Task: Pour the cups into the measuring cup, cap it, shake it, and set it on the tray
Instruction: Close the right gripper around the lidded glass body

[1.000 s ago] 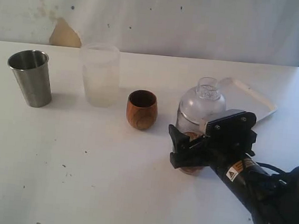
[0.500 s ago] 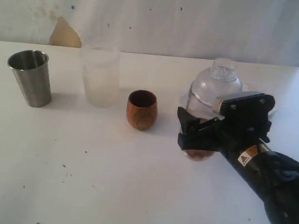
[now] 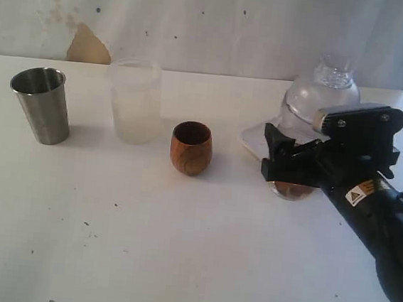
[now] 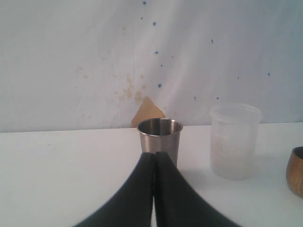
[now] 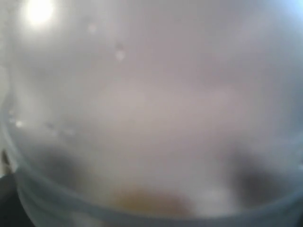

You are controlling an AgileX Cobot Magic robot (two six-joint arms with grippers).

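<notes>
My right gripper is shut on the measuring cup, a clear vessel with a domed cap and a brown residue at its base. It holds the cup over the near left corner of the white tray, which is mostly hidden behind cup and arm. In the right wrist view the measuring cup fills the frame as a blur. The wooden cup stands mid-table and the steel tumbler at the far left. My left gripper is shut and empty, well short of the steel tumbler.
A frosted white plastic cup stands between the steel tumbler and the wooden cup; the left wrist view shows the frosted cup too, with the wooden cup at its edge. A pale wall backs the white table.
My right gripper has carried the capped measuring cup to the right and further back, from beside the wooden cup to over the tray's corner. The other cups have not moved.
</notes>
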